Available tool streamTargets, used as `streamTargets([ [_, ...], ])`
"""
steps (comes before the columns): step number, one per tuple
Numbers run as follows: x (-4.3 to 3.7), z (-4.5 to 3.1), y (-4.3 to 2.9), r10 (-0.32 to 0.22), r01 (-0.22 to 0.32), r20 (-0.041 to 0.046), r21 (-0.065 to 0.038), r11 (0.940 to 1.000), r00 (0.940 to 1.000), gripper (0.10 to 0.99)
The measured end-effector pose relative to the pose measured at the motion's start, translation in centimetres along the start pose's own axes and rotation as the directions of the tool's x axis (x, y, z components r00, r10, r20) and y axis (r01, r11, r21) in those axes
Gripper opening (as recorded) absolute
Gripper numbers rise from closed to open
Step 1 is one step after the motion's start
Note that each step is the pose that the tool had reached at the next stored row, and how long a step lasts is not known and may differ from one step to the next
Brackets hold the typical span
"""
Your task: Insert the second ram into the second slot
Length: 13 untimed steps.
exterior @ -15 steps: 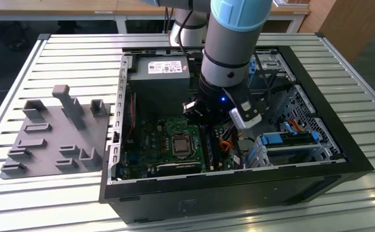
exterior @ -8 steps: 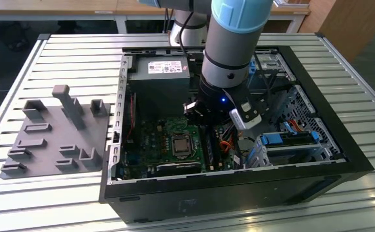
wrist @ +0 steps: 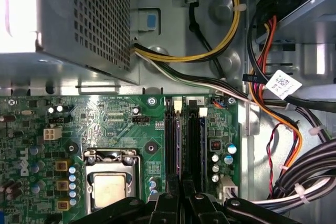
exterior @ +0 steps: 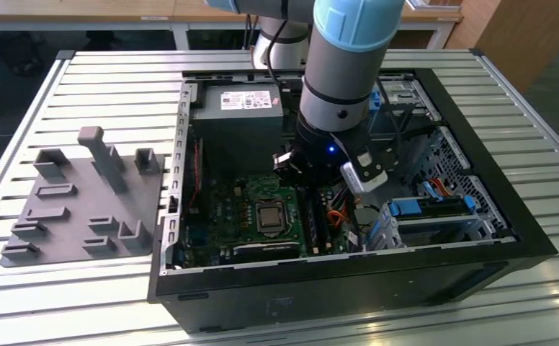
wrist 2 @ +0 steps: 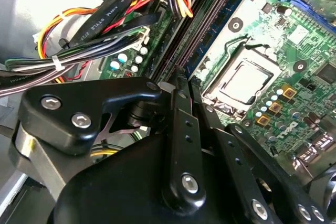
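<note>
In the exterior view my gripper (exterior: 310, 196) reaches down into the open computer case (exterior: 510, 216), over the memory slots (exterior: 316, 225) beside the processor socket. In the first wrist view its black fingers (wrist: 167, 199) stand close together over a thin blue-green stick, the second ram (wrist: 179, 140). That stick stands on edge in a slot and runs out from under the fingertips. In both wrist views the gripper (wrist: 181, 186) (wrist 2: 180, 74) looks shut and empty. Another stick (wrist: 202, 145) sits two slots over.
The processor socket (wrist: 110, 182) (wrist 2: 244, 80) lies beside the slots. The power supply (exterior: 236, 101) (wrist: 79, 19) fills the case's far left corner. Cable bundles (wrist: 294, 129) (wrist 2: 79, 40) crowd the other side. Blue drive brackets (exterior: 423, 205) sit at the exterior view's right, a grey fixture block (exterior: 78, 202) at its left.
</note>
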<state>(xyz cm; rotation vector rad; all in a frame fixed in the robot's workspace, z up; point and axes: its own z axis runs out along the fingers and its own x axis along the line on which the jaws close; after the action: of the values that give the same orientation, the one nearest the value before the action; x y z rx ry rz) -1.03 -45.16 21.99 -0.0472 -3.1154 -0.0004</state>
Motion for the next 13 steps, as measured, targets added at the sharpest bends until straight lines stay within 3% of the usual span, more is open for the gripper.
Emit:
streamTargets([
  [13,0.06,0.25,0.0,0.0,0.0,0.0001,0.0,1.0,1.0,0.141],
])
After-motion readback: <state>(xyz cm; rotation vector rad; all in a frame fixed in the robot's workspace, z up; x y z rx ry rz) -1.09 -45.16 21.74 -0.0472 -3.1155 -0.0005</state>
